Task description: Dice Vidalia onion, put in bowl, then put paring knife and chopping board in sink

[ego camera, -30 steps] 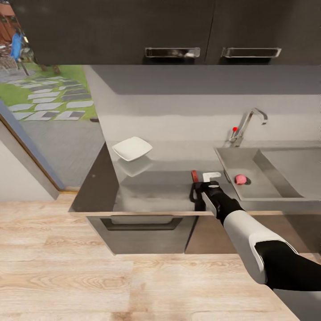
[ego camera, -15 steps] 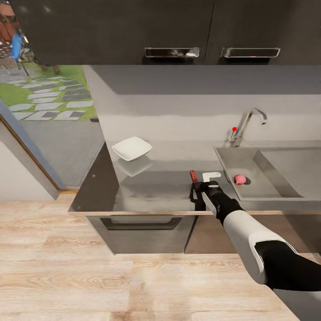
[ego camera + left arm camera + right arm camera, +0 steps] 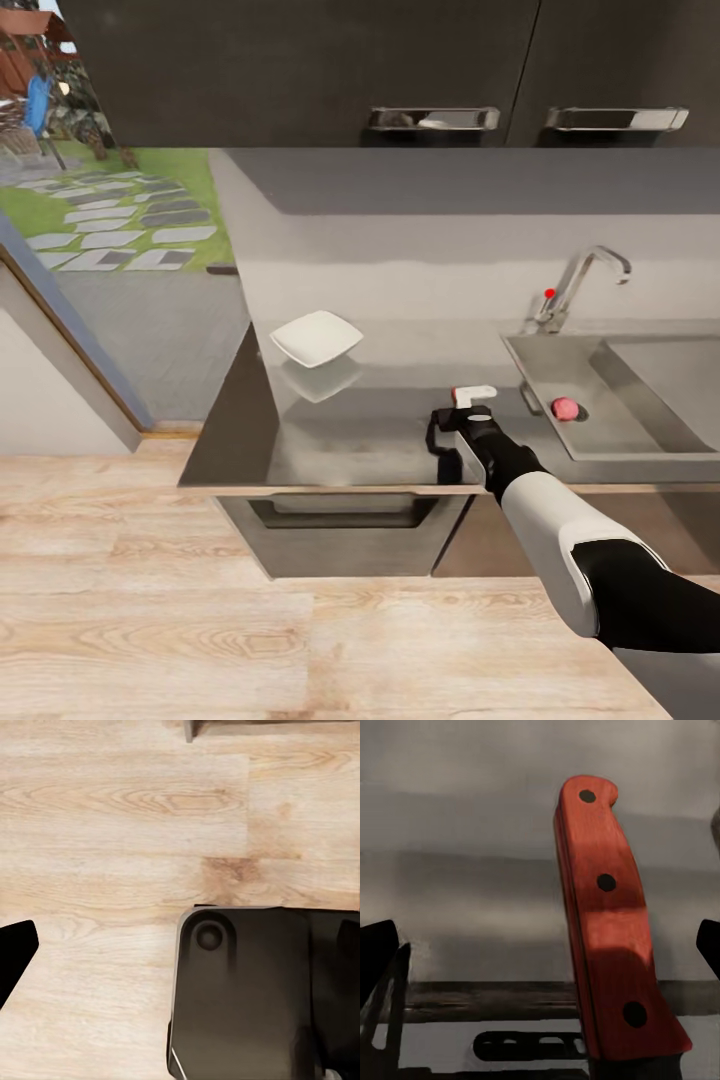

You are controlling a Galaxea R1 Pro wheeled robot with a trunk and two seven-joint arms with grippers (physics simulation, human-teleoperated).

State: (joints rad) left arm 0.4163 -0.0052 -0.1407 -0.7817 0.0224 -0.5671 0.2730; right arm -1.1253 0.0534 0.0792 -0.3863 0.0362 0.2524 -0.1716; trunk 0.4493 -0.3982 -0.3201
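The paring knife (image 3: 611, 937) lies between the right gripper's (image 3: 544, 945) two fingers in the right wrist view, its reddish handle with three dark rivets running up the middle of the gap, with clear space to the dark fingertips (image 3: 376, 960) at either edge; the jaws stand apart and grip nothing. Below the handle the gripper's dark reflection shows in the glossy worktop, the knife resting on the countertop.

In the head view the right gripper (image 3: 462, 412) sits low over the countertop (image 3: 340, 440) just left of the sink (image 3: 640, 440), the white and black forearm reaching forward from the lower right. The Vidalia onion (image 3: 565, 408) lies in the sink basin beside the drain, near the gripper but apart from it. The white bowl (image 3: 316, 338) rests further left on the glossy worktop, well apart from the arm. The chrome faucet (image 3: 580, 285) rises behind the basin.

The left gripper (image 3: 15, 960) hangs over the pale wood floor (image 3: 112, 817), one dark fingertip showing; whether it is apart or together I cannot tell. Dark wall cabinets (image 3: 300, 70) hang above.
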